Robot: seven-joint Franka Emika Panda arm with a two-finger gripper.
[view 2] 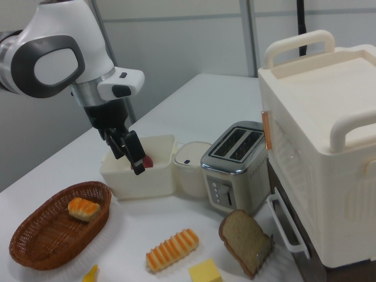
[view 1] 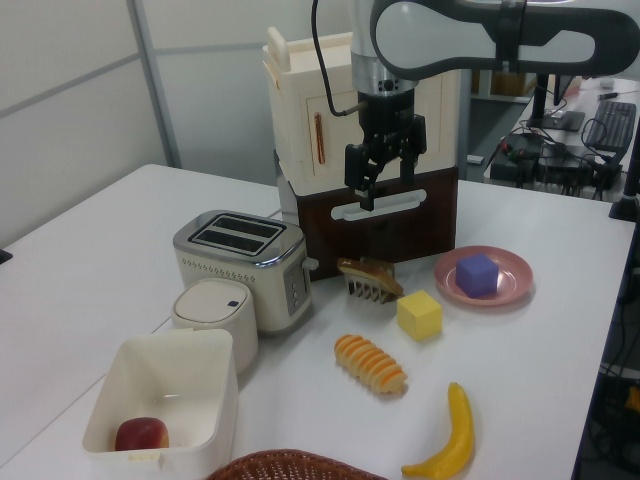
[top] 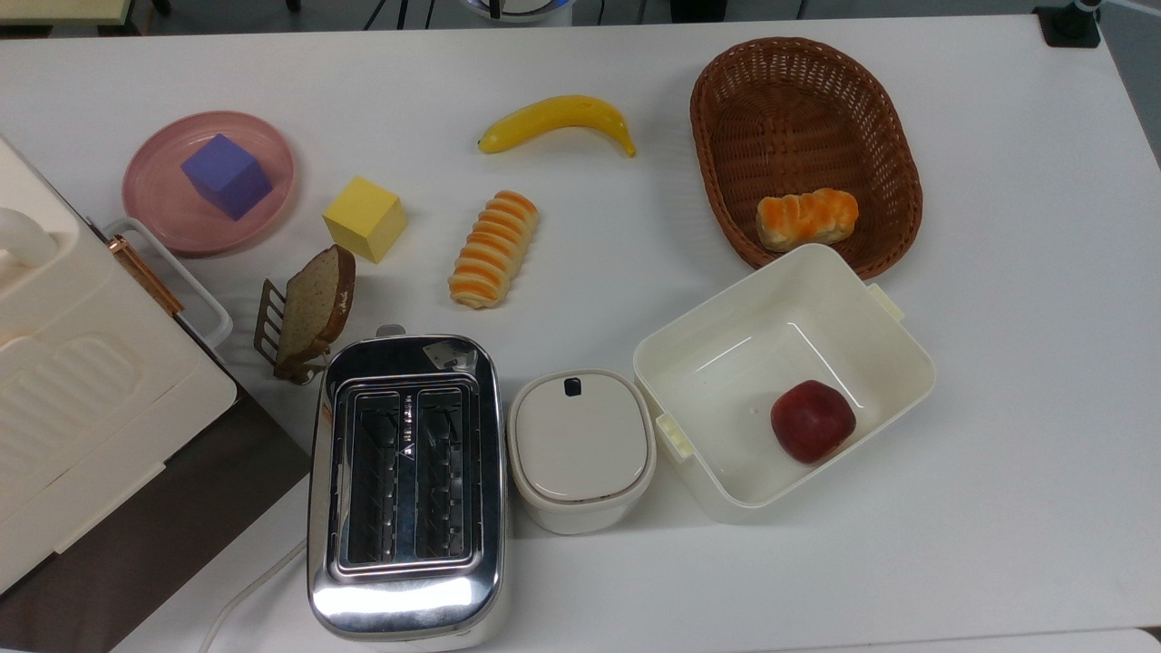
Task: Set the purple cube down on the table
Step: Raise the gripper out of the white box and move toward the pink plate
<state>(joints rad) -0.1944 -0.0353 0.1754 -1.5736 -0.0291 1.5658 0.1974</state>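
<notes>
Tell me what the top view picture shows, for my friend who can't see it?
A purple cube sits on a pink plate at the top view's left, on a white table. Nearby lie a yellow cube, a banana, bread rolls, a basket and a toaster.

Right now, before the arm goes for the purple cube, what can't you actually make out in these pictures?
- Small matte purple cube on the round pink plate: its underside is hidden in the top view by its own body.
- Shiny chrome toaster: the bottoms of its slots are too dark in the top view.
- Brown wicker basket: cut off by the left view's bottom edge.
- Yellow foam cube: cut off by the right view's bottom edge.
</notes>
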